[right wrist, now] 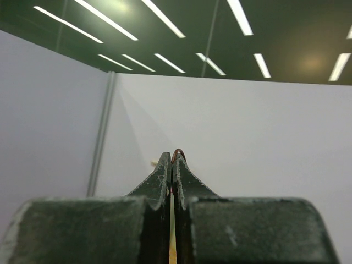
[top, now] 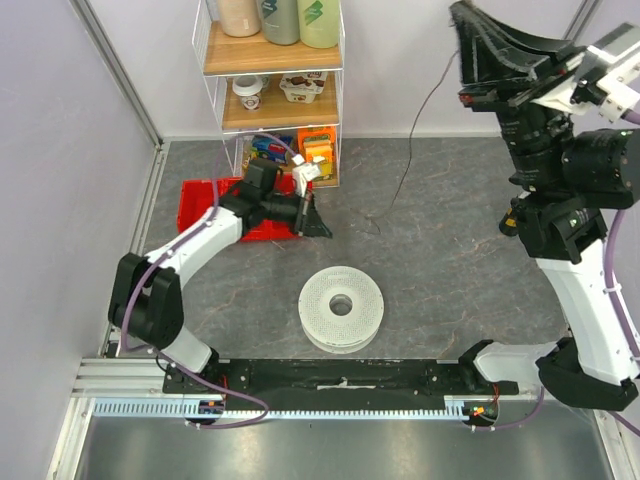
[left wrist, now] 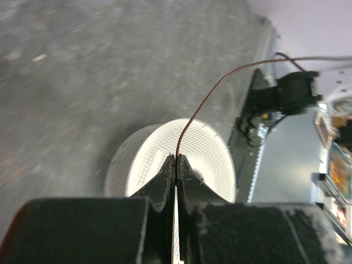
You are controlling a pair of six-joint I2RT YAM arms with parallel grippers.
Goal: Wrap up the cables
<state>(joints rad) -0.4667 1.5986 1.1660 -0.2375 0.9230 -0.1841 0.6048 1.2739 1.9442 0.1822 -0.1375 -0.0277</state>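
Both grippers are pinched fully shut on the wire point(left wrist: 204, 102). The left gripper point(left wrist: 176, 158) holds one stretch near the spool point(left wrist: 212, 151), on its far side. The right gripper point(right wrist: 172, 155) holds another stretch high up, well off to the spool's right. Hair-thin, limp and nearly weightless, the wire will probably slip or kink. It is best gripped close to the spool and kept lightly taut.

Cable point(top: 405, 170): hair-thin, dark, sagging from right claw point(top: 460, 20) to left claw point(top: 322, 228).
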